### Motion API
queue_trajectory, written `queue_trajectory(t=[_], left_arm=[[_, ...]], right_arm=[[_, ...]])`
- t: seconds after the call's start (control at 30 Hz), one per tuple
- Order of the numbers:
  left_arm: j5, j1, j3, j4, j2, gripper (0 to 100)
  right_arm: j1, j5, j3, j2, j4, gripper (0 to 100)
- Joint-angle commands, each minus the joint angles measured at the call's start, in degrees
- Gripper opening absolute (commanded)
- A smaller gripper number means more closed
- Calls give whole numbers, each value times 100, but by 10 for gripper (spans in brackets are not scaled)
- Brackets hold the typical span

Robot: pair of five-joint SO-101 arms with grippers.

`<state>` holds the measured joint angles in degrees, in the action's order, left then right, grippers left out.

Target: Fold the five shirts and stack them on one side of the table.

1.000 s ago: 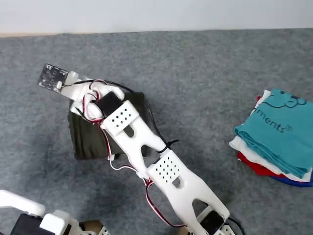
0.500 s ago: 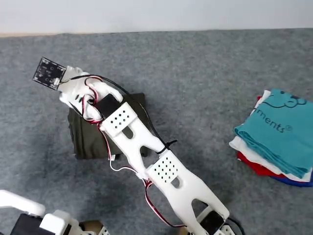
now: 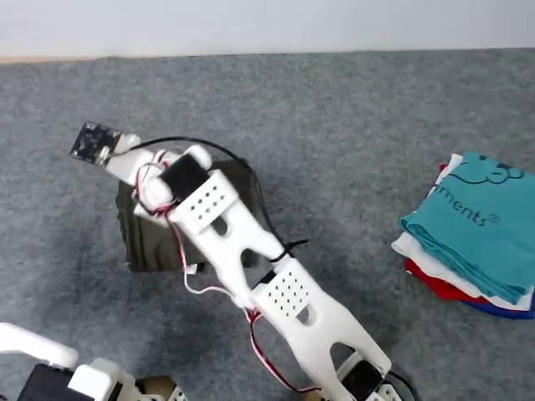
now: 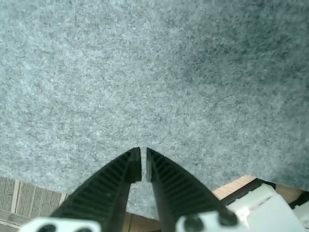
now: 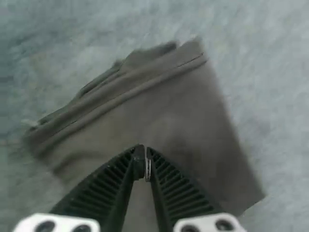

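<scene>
Grey tabletop (image 3: 334, 125) is carrying it all: the stack (image 3: 468, 242) is sitting at one side, four shirts going by the layers (teal, white, red, blue), and one folded olive shirt (image 3: 150, 242) is lying well apart under the right arm. Five total. It's looking soft and floppy, so I'm guessing pinch a thick folded edge. Right tool (image 5: 141, 164) is hovering over it, jaws together on nothing; left tool (image 4: 143, 164) is pointing at bare felt, jaws together too

A folded dark olive shirt (image 5: 159, 106) lies flat directly beneath the right claw (image 5: 142, 164). Well off to one side of it, a stack (image 3: 468, 251) of four folded shirts is topped by a teal shirt (image 3: 481, 221).
</scene>
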<state>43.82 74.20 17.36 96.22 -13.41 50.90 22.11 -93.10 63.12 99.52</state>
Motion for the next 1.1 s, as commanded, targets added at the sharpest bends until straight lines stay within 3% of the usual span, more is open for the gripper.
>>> queue_trajectory(t=[0.0,0.3,0.5,0.73,0.9,1.07], left_arm=[[-35,-88,-22,-105,-167,25],[-35,-97,-22,-79,-167,25],[-35,-62,-22,-70,-167,25],[-35,-62,-22,-70,-167,25],[-35,-62,-22,-70,-167,25],[-35,-62,-31,-70,-167,25]], right_arm=[[365,-273,-132,22,189,10],[1068,-273,-141,1209,-1305,10],[1007,-255,-211,1323,-2185,10],[848,-255,-325,637,-1868,12],[840,-255,-325,-92,-1165,11],[374,-264,-325,-479,-215,11]])
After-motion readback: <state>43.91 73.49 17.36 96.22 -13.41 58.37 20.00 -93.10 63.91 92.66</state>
